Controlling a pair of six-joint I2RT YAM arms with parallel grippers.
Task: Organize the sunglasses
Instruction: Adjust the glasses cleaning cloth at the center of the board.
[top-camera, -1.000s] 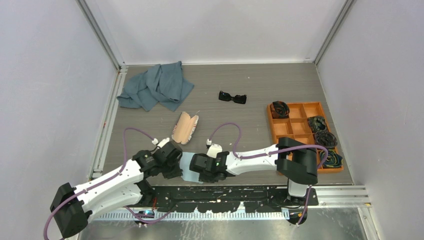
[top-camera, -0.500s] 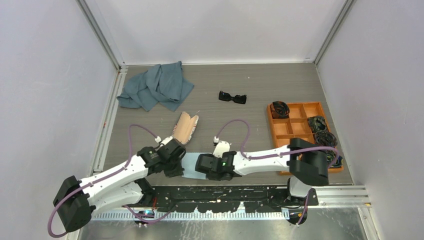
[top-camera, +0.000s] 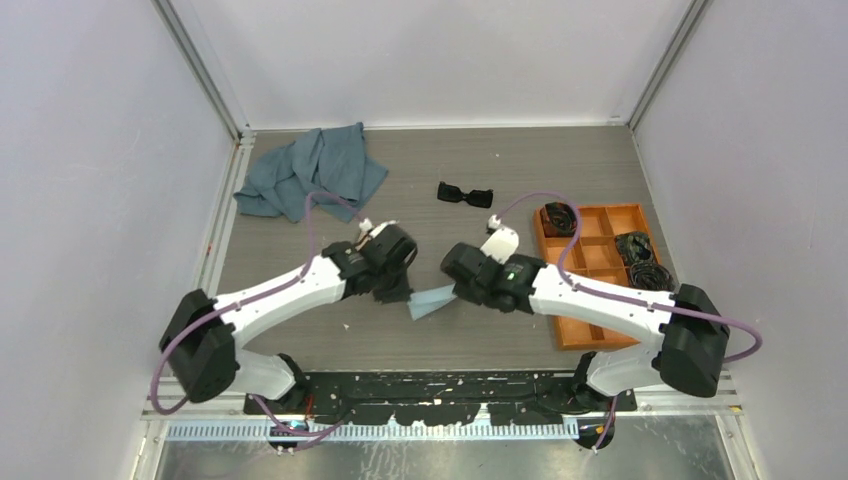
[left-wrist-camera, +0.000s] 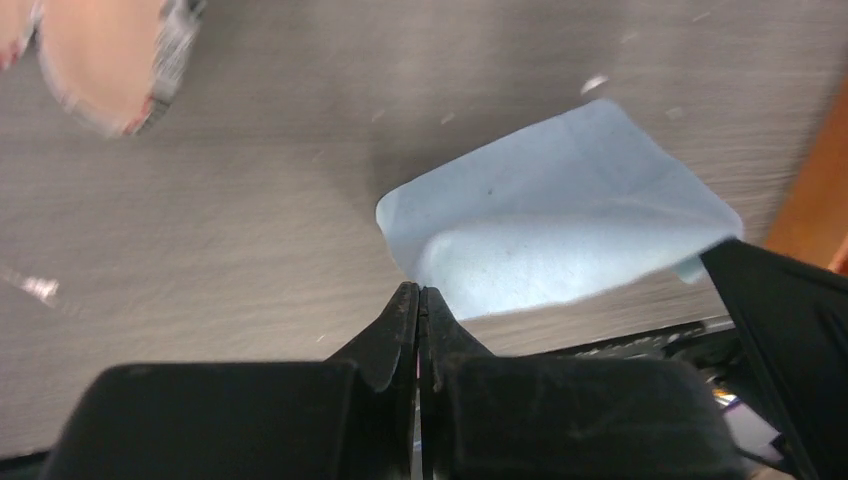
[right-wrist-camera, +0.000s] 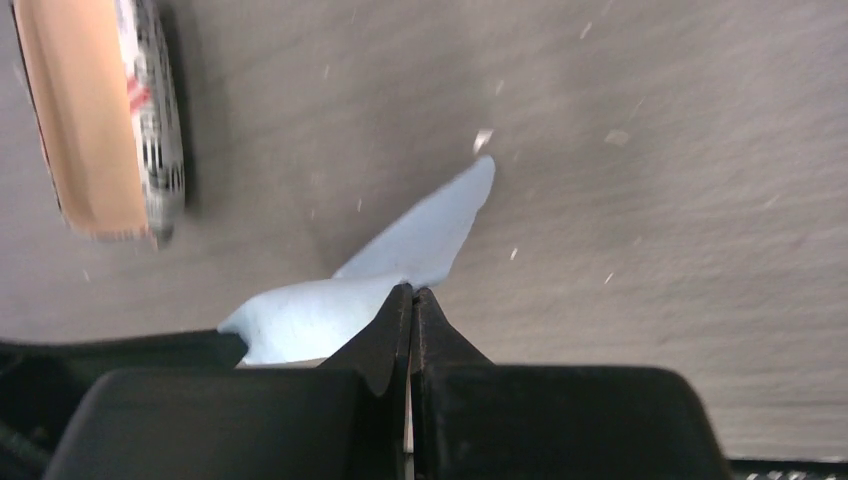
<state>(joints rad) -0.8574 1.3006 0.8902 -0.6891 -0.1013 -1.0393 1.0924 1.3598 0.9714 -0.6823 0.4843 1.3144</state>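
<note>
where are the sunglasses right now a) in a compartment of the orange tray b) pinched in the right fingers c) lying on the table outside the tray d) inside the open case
c: the sunglasses lie on the table beside the orange tray, touched by nothing, while the left fingers and right fingers pinch the light blue cloth.

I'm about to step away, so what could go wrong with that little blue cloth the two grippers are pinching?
The left gripper and right gripper each pinch only an edge of the light blue cloth, so pulling apart could slip it free. The open glasses case lies near the left gripper and might get knocked.
</note>
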